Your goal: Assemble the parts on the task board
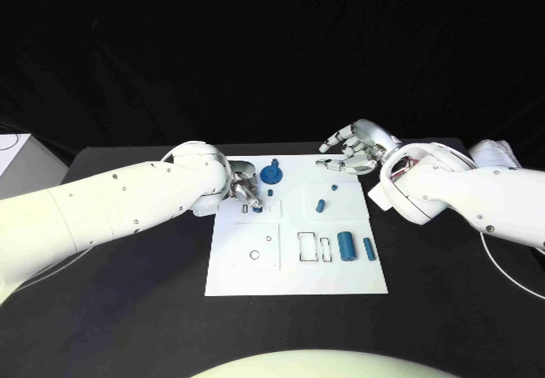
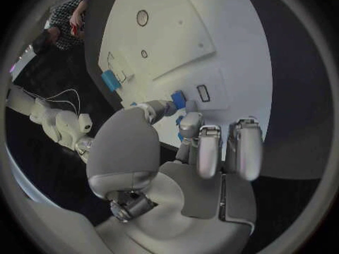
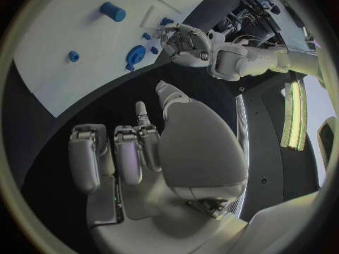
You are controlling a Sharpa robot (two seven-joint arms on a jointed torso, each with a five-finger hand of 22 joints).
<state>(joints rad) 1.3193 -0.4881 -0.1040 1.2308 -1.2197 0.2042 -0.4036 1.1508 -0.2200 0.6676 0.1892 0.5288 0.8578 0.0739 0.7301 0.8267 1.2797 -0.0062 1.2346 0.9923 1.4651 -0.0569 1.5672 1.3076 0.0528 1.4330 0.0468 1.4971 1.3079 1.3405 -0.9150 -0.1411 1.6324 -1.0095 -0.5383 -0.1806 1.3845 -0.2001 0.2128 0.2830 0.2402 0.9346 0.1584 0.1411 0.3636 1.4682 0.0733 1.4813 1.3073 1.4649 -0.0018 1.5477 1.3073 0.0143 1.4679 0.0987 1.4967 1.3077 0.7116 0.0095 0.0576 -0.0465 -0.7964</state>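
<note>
Left hand [image 1: 242, 189] over the far-left part of the task board [image 1: 298, 264], its fingers [image 2: 180, 101] pinching a small blue part [image 2: 178, 100] at the tips; a blue gear-shaped part [image 1: 272, 174] stands just beside them on the board. Right hand [image 1: 352, 151] at the board's far right corner, fingers [image 3: 127, 152] loosely curled and grasping nothing. Further blue parts, among them a cylinder [image 1: 345, 245], lie on the board well apart from both hands, on the black counter [image 1: 125, 307].

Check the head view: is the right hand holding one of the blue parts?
No, the right hand hovers over the task board's far right corner with its fingers spread and nothing between them.
</note>
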